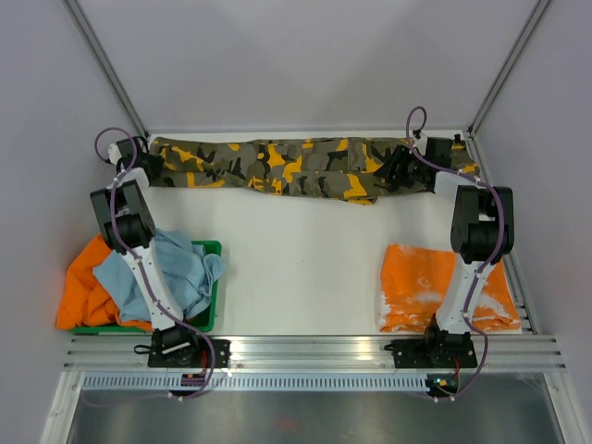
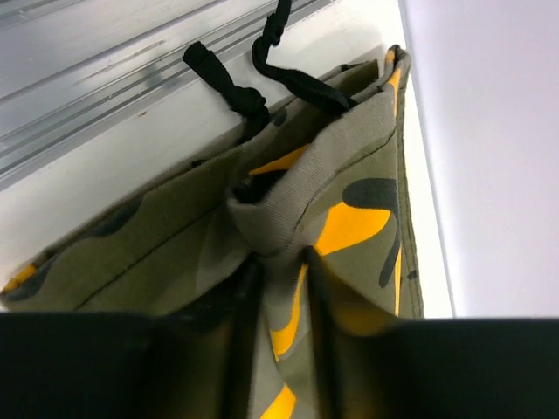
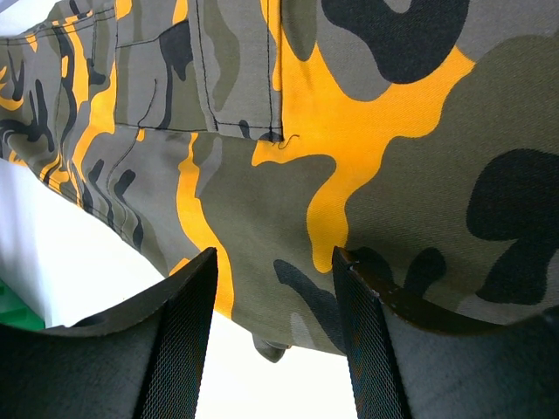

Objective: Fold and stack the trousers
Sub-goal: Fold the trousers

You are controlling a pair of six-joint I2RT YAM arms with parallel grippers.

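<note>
The camouflage trousers (image 1: 296,168) lie stretched out along the table's far edge, from the left corner to the right. My left gripper (image 1: 148,165) is at their left end. In the left wrist view it (image 2: 279,262) is shut on a pinched fold of the trousers (image 2: 349,175), with their black drawstrings (image 2: 231,83) beyond it. My right gripper (image 1: 398,166) is over the trousers' right part. In the right wrist view it (image 3: 275,262) is open, its fingers (image 3: 183,332) standing either side of the near edge of the trousers (image 3: 288,201), with white table showing below.
A green tray (image 1: 211,246) at the near left holds a light-blue garment (image 1: 176,268) and an orange one (image 1: 83,287). A folded orange-and-white garment (image 1: 416,287) lies at the near right. Walls close in behind and at both sides, and an aluminium rail (image 1: 305,350) runs along the front.
</note>
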